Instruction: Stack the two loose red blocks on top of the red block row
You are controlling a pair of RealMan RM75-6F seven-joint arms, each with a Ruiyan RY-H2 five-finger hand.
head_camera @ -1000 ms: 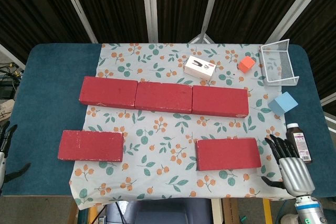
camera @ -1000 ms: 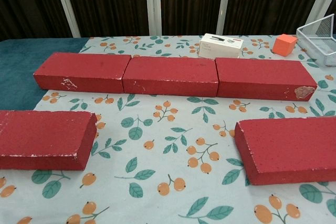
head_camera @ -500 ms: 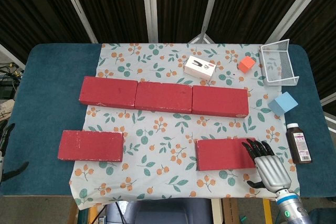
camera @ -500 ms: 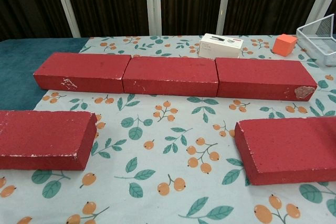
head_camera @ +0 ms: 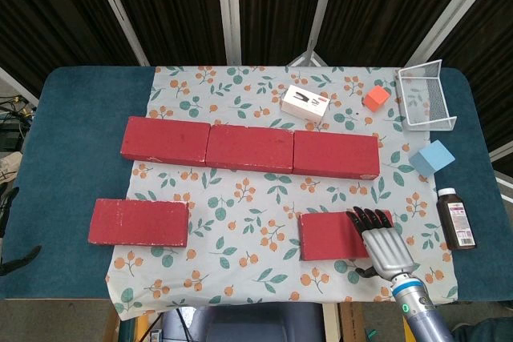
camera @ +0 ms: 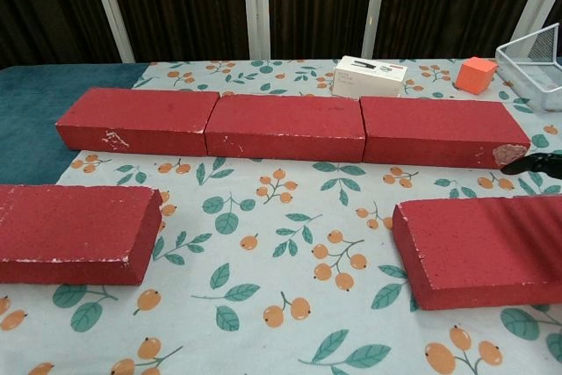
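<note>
Three red blocks form a row (head_camera: 249, 148) across the middle of the floral cloth, also seen as the row (camera: 290, 127) in the chest view. One loose red block (head_camera: 138, 222) lies front left, its near end showing as the block (camera: 75, 233). The other loose block (head_camera: 329, 234) lies front right, also the block (camera: 479, 248). My right hand (head_camera: 383, 244) hovers over that block's right end with fingers spread and holds nothing; its fingertips (camera: 537, 162) show at the chest view's right edge. My left hand (head_camera: 10, 234) barely shows at the left edge, with its fingers apart.
Behind the row sit a white box (head_camera: 305, 103) and an orange cube (head_camera: 376, 98). A wire basket (head_camera: 426, 98) stands at the back right. A light blue cube (head_camera: 432, 157) and a brown bottle (head_camera: 455, 218) lie to the right of the loose block.
My right hand has moved left from beside the bottle to over the right end of the front right block. My left hand has barely moved.
</note>
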